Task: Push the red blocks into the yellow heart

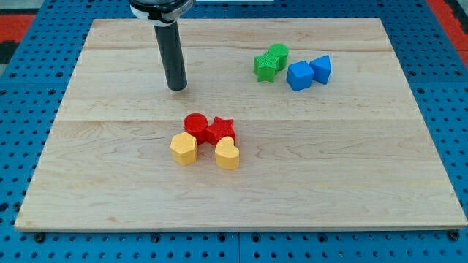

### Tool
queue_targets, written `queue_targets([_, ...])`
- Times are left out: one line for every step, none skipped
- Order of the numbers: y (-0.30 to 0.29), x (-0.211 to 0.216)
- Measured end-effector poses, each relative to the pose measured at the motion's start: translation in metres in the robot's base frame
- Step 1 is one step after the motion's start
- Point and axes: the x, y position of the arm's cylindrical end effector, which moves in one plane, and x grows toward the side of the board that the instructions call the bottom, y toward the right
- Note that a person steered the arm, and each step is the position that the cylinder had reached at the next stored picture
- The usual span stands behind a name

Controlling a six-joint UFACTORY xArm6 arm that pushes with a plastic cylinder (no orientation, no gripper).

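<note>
A pale wooden board (307,183) fills most of the frame, lying on a blue perforated surface (22,124). My tip (178,88) rests on the board in the upper left of centre, at the bottom of a dark upright rod; the rod carries no jaws, so nothing opens or closes there. The tip stands apart from every block, above and slightly left of the central cluster.

That cluster sits just below the middle of the frame. The red round block (195,124) and the red star block (220,129) lie side by side, touching. Directly beneath the star, touching it, is the yellow heart (227,153). A second yellow block (183,148), its shape hard to make out, sits below the red round block, against it.

In the upper right, well apart from the cluster, two green blocks (270,61) press together, and just to their right two blue blocks (308,72) touch one another.
</note>
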Motion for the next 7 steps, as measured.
queue_targets([0.000,0.000])
queue_targets([0.000,0.027])
queue_targets([0.000,0.039])
queue_targets([0.000,0.056])
queue_targets([0.000,0.068])
queue_targets([0.000,0.070])
queue_targets([0.022,0.082])
